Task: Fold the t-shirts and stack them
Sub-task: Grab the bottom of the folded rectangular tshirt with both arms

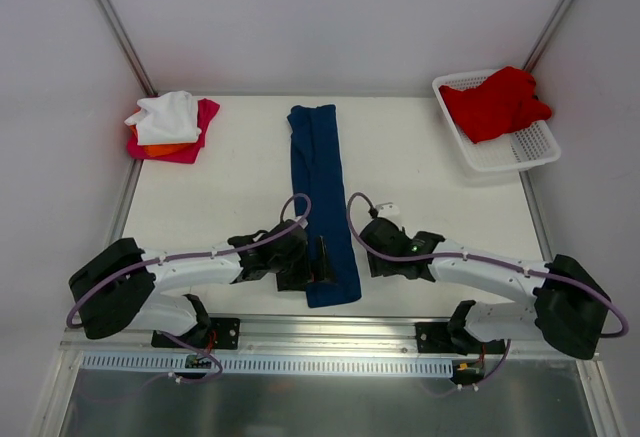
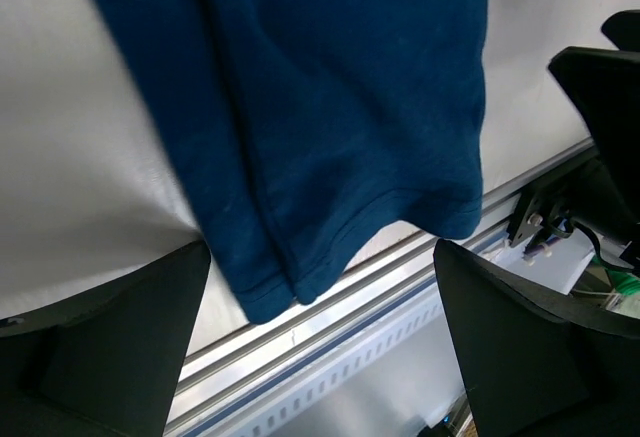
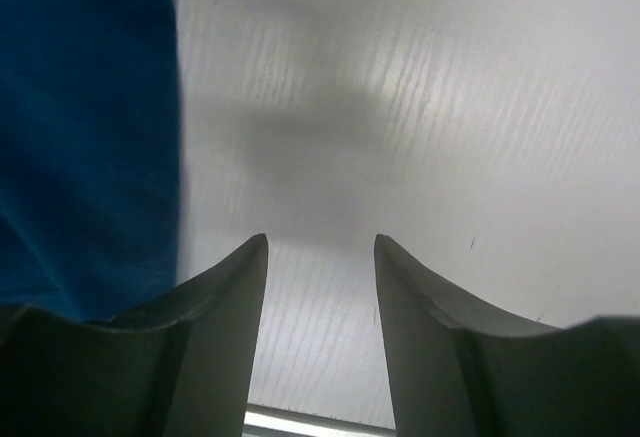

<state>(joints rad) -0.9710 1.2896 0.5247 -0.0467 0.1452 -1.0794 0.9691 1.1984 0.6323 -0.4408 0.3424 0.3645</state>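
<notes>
Seen at the near edge of the table [image 1: 215,192]: left gripper [image 2: 322,255], jaws released wide over the hem of the navy t-shirt [image 1: 322,182], a strip running toward the far edge. Just beside it, right gripper [image 3: 320,249], parted on nothing. At the far left corner, stacked t-shirts [image 1: 170,122]; at the far right, red t-shirt [image 1: 495,105] in basket [image 1: 507,162].

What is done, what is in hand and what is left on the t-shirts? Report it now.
Done: the white t-shirt, orange t-shirt and magenta t-shirt sit stacked at the far left corner. In hand: the navy t-shirt lies mid-table, folded into a long strip; the left pincer and right pincer stand open at its near end, neither gripping it. Left: finish and stack it, then the red t-shirt, crumpled in the basket.
</notes>
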